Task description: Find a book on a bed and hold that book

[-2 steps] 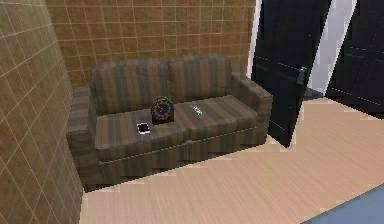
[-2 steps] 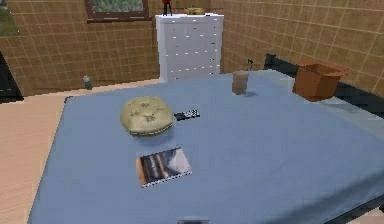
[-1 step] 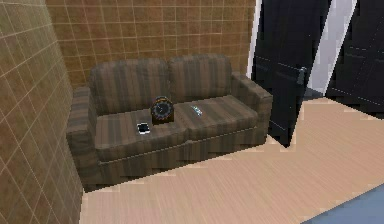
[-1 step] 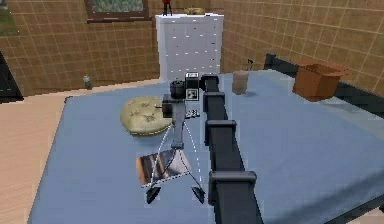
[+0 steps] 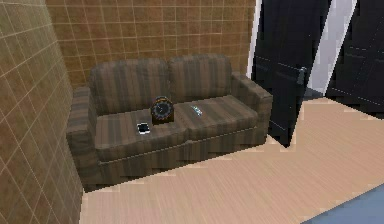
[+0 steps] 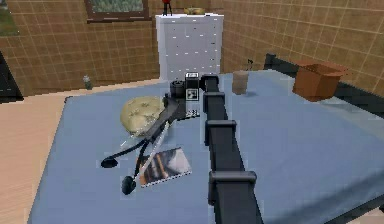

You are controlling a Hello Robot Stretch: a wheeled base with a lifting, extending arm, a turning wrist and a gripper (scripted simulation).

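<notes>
While you look ahead in the forward view, a brown striped sofa (image 5: 170, 115) stands against a brown tiled wall (image 5: 40, 90). On its seat lie a small flat dark thing (image 5: 143, 127), a dark round thing (image 5: 162, 110) just behind it, and a small pale oblong thing (image 5: 197, 110) on the next cushion. A dark door (image 5: 290, 80) stands ajar just past the sofa's arm, and pale wooden floor (image 5: 300, 170) runs in front. In the arm side view, the arm (image 6: 222, 150) reaches out over a bed (image 6: 300, 150) with a blue cover, and the jaws hang low above that cover, with their thin fingers (image 6: 140, 139) slanting down toward the view's lower left. You cannot tell from these pictures how the jaws stand or whether they hold anything, since things lie on the bed at and behind them. The book (image 6: 166, 166), flat with a pale pictured cover, lies on the bed just beside the jaws, between their tips and the arm; whether they touch it cannot be told. A pale rounded thing (image 6: 138, 112) lies just beyond the jaws. Well apart from them, past the arm, a brownish cup-like thing (image 6: 240, 82) and a brown box (image 6: 318, 80) sit near the bed's far edge, and a white dresser (image 6: 190, 45) stands behind the bed.
</notes>
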